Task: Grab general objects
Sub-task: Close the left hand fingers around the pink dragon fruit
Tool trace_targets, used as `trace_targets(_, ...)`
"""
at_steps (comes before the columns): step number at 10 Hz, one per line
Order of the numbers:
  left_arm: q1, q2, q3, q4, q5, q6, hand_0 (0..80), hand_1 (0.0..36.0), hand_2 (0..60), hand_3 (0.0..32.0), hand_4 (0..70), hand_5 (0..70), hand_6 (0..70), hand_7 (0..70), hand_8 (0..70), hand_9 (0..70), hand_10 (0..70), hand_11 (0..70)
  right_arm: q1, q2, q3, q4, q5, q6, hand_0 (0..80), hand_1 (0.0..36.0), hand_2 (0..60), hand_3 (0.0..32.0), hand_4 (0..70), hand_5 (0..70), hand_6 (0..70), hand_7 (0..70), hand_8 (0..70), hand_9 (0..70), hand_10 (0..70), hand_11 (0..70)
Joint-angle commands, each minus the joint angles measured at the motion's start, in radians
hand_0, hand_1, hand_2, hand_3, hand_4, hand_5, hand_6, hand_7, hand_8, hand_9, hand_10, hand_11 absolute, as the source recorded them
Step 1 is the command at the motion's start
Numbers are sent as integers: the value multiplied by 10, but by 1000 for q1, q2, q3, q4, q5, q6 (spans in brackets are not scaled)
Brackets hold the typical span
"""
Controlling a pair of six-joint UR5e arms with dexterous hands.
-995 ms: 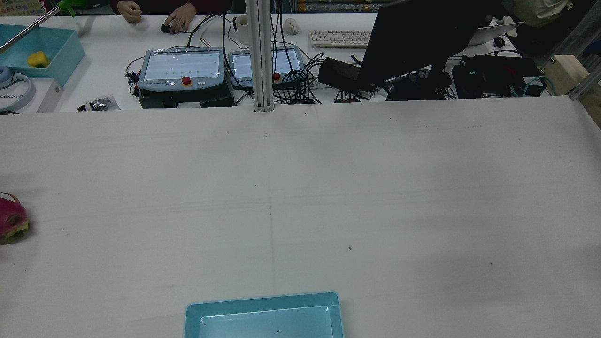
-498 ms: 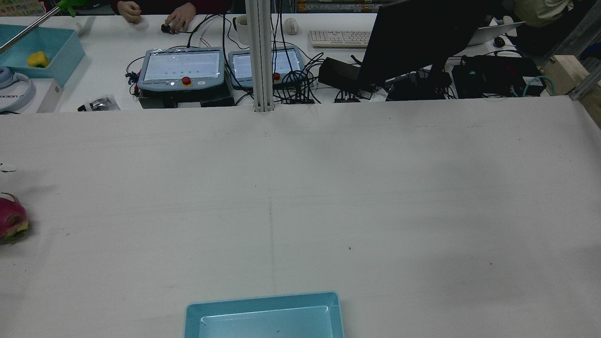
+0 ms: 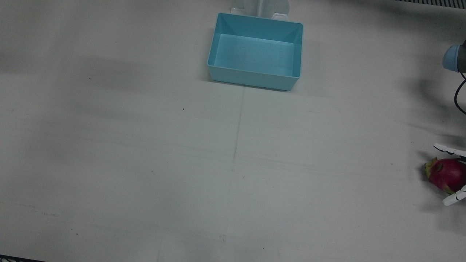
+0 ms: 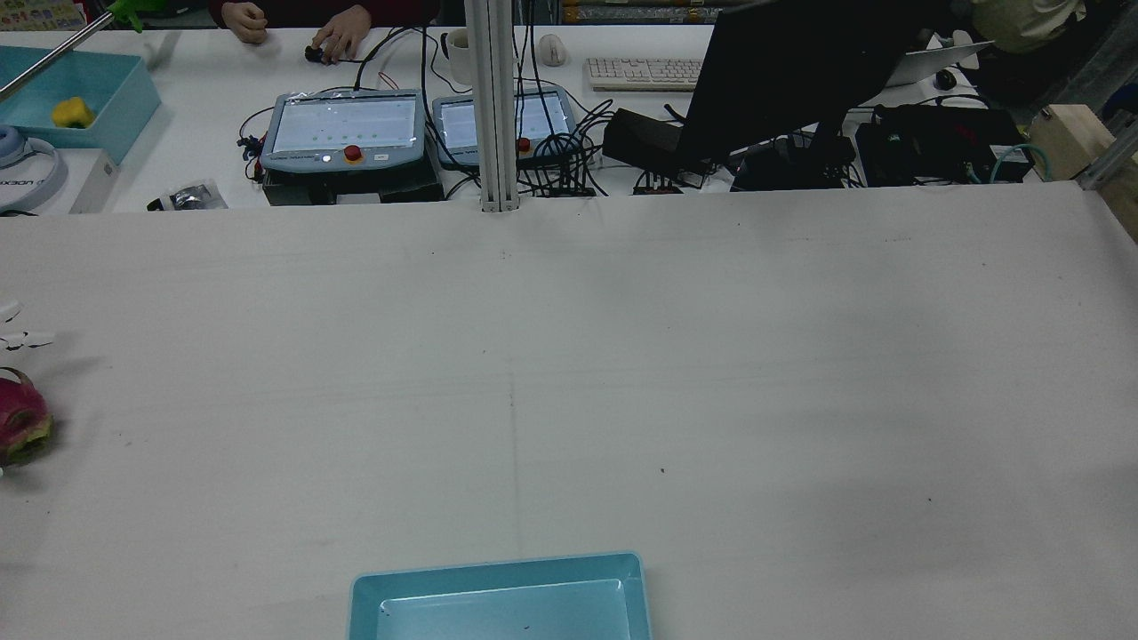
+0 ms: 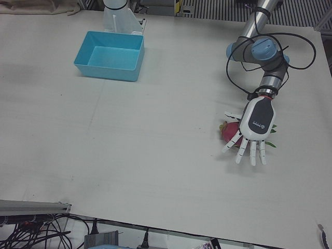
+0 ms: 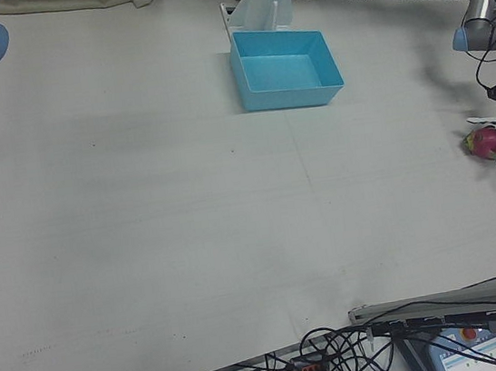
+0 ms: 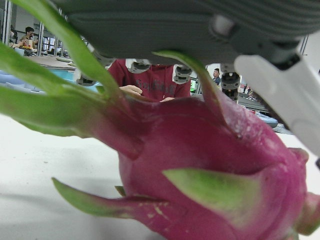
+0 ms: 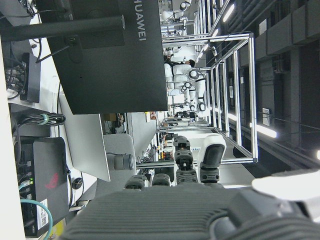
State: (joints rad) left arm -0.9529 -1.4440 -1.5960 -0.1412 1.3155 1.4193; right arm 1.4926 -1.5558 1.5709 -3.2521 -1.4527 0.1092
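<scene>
A pink dragon fruit [image 3: 446, 174] with green scales lies on the white table near its edge on the left arm's side. It also shows in the rear view [image 4: 22, 431], the left-front view [image 5: 227, 129] and the right-front view [image 6: 486, 141], and it fills the left hand view [image 7: 200, 175]. My left hand [image 5: 252, 129] is low beside it, palm turned sideways toward it, open, with fingers [image 3: 449, 149] spread on both sides of the fruit. My right hand [image 8: 175, 200] shows only in its own view, raised, open and holding nothing.
A light blue bin [image 3: 255, 82] stands empty at the robot's side of the table, in the middle; it also shows in the rear view [image 4: 498, 569]. Beyond the far edge are teach pendants [image 4: 342, 129], cables and a monitor [image 4: 782, 71].
The left hand's white fingertips have come into the rear view at the left edge, just beyond the dragon fruit. The fruit has barely moved.
</scene>
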Motion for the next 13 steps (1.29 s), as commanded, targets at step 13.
trace_targets(13, 108, -1, 4, -32, -131, 36, 511, 124, 0, 320, 0, 184, 0, 106, 0, 7, 44, 77, 0, 0, 1, 0, 0, 1, 0, 0, 0, 0, 0, 0, 0, 0, 0, 0, 0, 0)
